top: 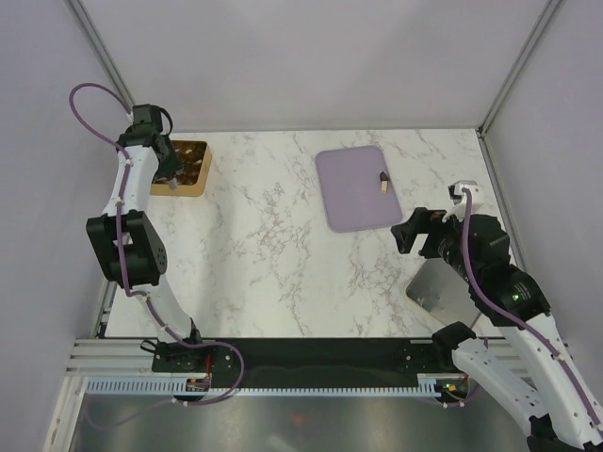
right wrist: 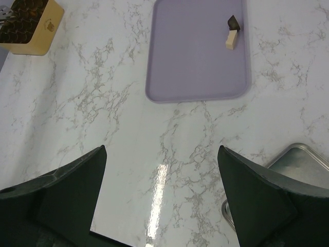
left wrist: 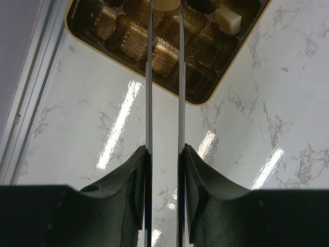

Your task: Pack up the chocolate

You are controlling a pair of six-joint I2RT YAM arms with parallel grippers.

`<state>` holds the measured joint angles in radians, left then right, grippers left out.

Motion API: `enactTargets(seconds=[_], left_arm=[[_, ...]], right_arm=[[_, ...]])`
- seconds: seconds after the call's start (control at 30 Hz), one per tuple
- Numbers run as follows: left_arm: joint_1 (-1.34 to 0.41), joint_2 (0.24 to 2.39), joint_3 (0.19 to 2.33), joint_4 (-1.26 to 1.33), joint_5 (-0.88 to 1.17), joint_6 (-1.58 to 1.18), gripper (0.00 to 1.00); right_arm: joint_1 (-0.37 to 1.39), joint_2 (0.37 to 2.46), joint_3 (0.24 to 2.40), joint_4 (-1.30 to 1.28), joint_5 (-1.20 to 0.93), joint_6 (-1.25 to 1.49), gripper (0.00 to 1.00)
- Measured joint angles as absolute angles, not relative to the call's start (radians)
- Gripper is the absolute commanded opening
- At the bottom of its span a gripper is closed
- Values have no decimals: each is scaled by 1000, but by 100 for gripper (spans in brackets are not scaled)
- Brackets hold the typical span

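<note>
Two chocolate pieces lie at the far right of the lilac tray (top: 349,193) (right wrist: 195,62): a dark one (right wrist: 233,21) touching a cream one (right wrist: 231,40) (top: 383,181). The golden-brown compartmented box (top: 200,171) (left wrist: 208,87) (right wrist: 38,36) sits at the far left, with a cream chocolate (left wrist: 227,19) in one cell. My left gripper (top: 171,181) (left wrist: 165,3) hangs over the box, its thin blades close together with a tan chocolate (left wrist: 165,5) between the tips. My right gripper (top: 413,233) (right wrist: 162,150) is wide open and empty, near the tray's near right corner.
A metal tray (top: 441,292) (right wrist: 303,159) lies under my right arm near the right edge. A rail (left wrist: 25,98) runs along the table's left edge beside the box. Bare marble lies between box and lilac tray.
</note>
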<state>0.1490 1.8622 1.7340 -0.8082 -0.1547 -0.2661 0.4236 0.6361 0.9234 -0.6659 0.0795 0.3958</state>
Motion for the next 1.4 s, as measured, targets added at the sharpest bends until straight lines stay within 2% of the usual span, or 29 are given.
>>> enactTargets(seconds=[0.37, 0.63, 1.07, 1.2, 1.4], left_arm=[[163, 1906, 1756, -800, -193, -265, 38], [164, 1924, 1757, -797, -194, -265, 47], [145, 1863, 1743, -797, -159, -265, 48], [38, 1781, 1700, -791, -160, -265, 48], [-301, 1730, 1672, -759, -164, -271, 47]], right_arm=[[424, 659, 923, -644, 81, 396, 98], [424, 670, 923, -643, 85, 395, 98], [424, 671, 924, -645, 85, 400, 98], [424, 669, 938, -659, 86, 405, 98], [424, 647, 968, -674, 96, 405, 98]])
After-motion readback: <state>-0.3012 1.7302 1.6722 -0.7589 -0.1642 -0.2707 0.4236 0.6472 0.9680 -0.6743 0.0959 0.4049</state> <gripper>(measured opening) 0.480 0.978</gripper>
